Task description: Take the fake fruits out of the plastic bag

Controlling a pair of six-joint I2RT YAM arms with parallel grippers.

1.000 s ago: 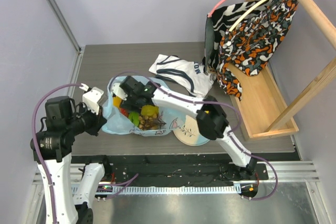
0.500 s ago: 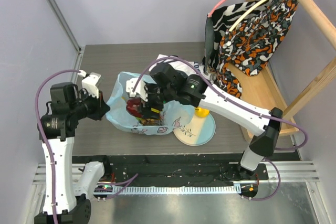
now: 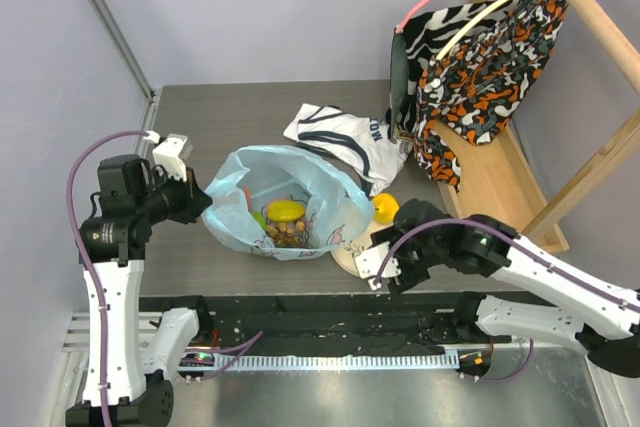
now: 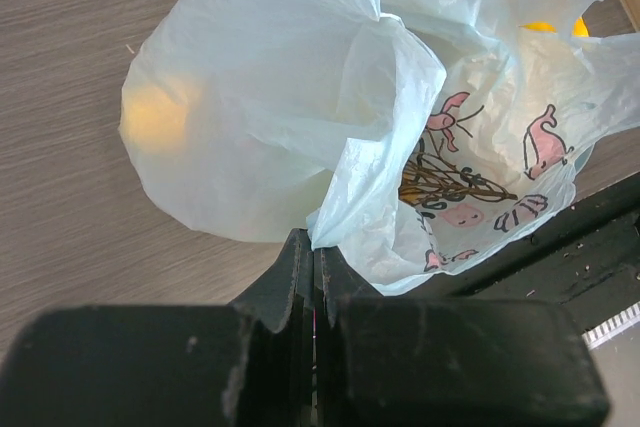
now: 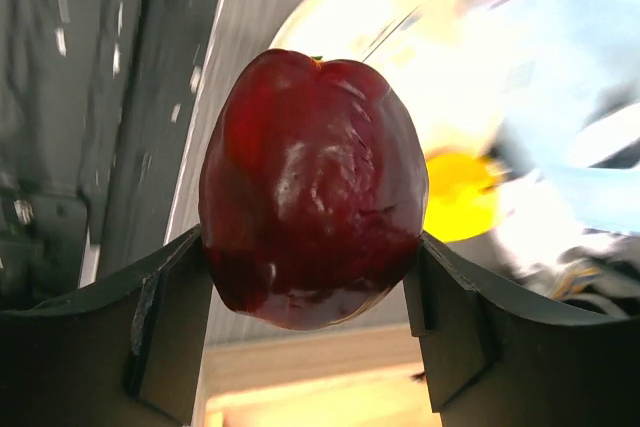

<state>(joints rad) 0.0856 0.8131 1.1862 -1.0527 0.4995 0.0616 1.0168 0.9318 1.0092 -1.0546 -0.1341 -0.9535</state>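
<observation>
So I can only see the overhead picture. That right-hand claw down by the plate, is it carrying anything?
Observer: Yes. Its own camera shows a dark red apple wedged between the two fingers of the right gripper.
Operator: Nice. And the other arm, is it just resting there?
Observer: No. Up close, the left gripper is shut tight, pinching a fold of the plastic bag at its edge.
</observation>
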